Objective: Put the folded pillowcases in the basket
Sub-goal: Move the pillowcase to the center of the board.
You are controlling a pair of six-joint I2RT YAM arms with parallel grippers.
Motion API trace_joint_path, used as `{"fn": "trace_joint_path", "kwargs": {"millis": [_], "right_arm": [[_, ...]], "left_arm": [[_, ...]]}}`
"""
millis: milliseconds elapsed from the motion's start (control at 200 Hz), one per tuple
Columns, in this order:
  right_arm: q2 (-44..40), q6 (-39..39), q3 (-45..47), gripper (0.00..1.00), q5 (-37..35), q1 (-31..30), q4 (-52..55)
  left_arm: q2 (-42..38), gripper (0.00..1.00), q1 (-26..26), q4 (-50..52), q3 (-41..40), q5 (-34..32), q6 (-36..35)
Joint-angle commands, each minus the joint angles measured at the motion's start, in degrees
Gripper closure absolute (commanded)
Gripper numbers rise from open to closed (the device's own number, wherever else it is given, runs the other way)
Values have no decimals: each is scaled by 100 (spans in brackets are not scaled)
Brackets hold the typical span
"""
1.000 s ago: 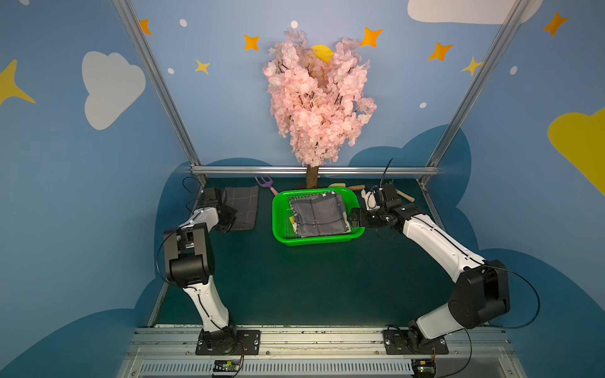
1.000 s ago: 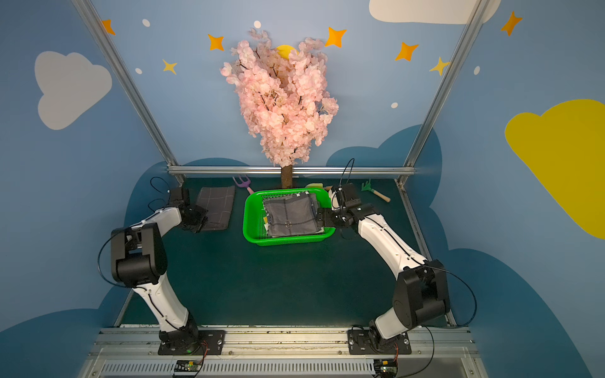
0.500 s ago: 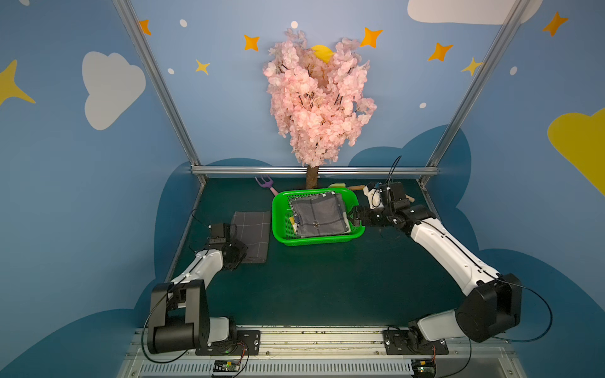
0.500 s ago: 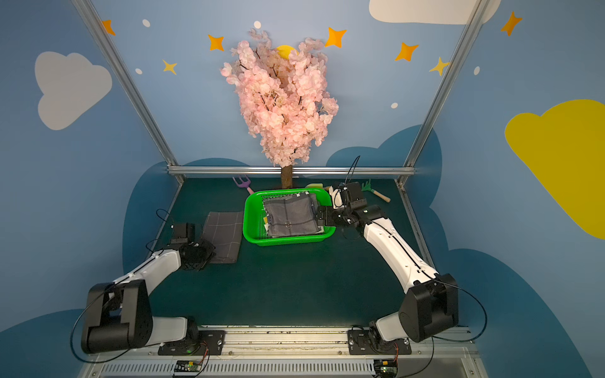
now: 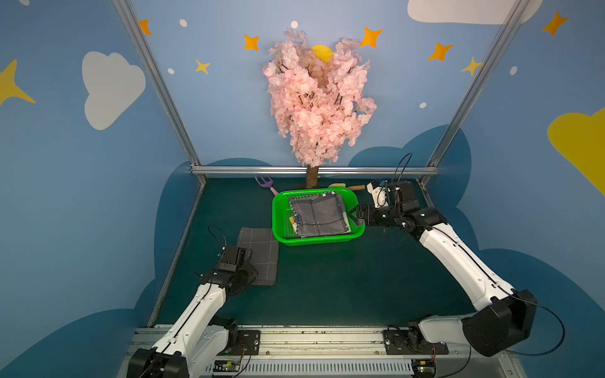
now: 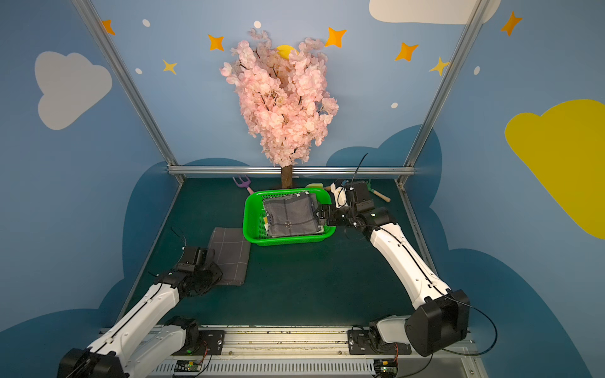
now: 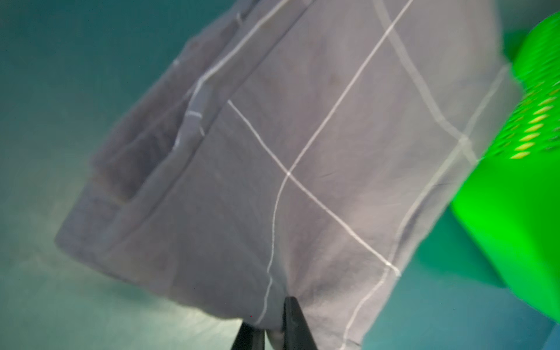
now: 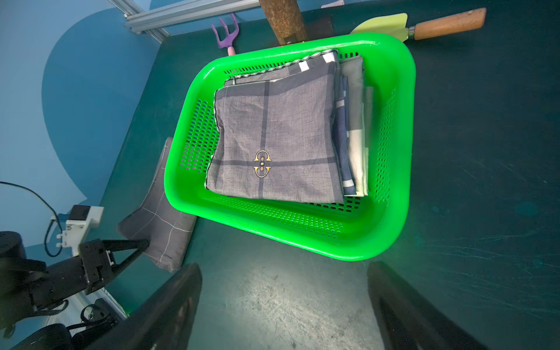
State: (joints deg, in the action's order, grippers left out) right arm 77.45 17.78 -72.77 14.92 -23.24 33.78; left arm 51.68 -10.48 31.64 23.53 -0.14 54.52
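Note:
The folded pillowcase (image 5: pixel 263 248) (image 6: pixel 232 250), grey with thin white grid lines, lies flat on the dark table, its far corner against the basket's left front corner. My left gripper (image 5: pixel 249 254) (image 7: pixel 272 318) is starting to open on its near edge, and cloth bunches between the narrow black fingers (image 7: pixel 292 315). The bright green basket (image 5: pixel 314 241) (image 6: pixel 288 243) (image 8: pixel 303 239) holds a stack of folded grey cloths (image 5: pixel 319 216) (image 8: pixel 272 145). My right gripper (image 5: pixel 355 217) (image 8: pixel 285 269) stands wide open at the basket's right end with nothing between its fingers.
A pink blossom tree with a brown trunk (image 5: pixel 312 176) stands behind the basket. A purple toy fork (image 5: pixel 265 183) and a trowel with a wooden handle (image 8: pixel 439 22) lie at the back. An aluminium rail (image 5: pixel 314 170) bounds the far edge.
My left arm has drawn the pillowcase from the back left corner toward the front, beside the basket's left front corner. The right gripper has risen a little.

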Motion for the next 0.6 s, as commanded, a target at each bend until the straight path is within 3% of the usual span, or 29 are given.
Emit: {"fn": "trace_joint_path", "kwargs": {"millis": [0, 155, 210, 350, 451, 596], "right_arm": [[-106, 58, 130, 9, 264, -118, 161], [-175, 293, 427, 9, 144, -607, 310], [-219, 493, 684, 9, 192, -851, 125], [22, 934, 1031, 9, 109, -1677, -291], [531, 1253, 880, 9, 165, -2179, -495], [1363, 1821, 509, 9, 421, -2744, -1210]], "left_arm": [[-238, 72, -217, 282, -138, 16, 283], [-771, 23, -336, 659, -12, -114, 230], [-964, 15, -332, 740, 139, -206, 127], [-1065, 11, -317, 953, 857, -599, -227], [-508, 7, -194, 975, 1361, -785, -576], [1061, 7, 768, 16, 1453, 374, -661]]}}
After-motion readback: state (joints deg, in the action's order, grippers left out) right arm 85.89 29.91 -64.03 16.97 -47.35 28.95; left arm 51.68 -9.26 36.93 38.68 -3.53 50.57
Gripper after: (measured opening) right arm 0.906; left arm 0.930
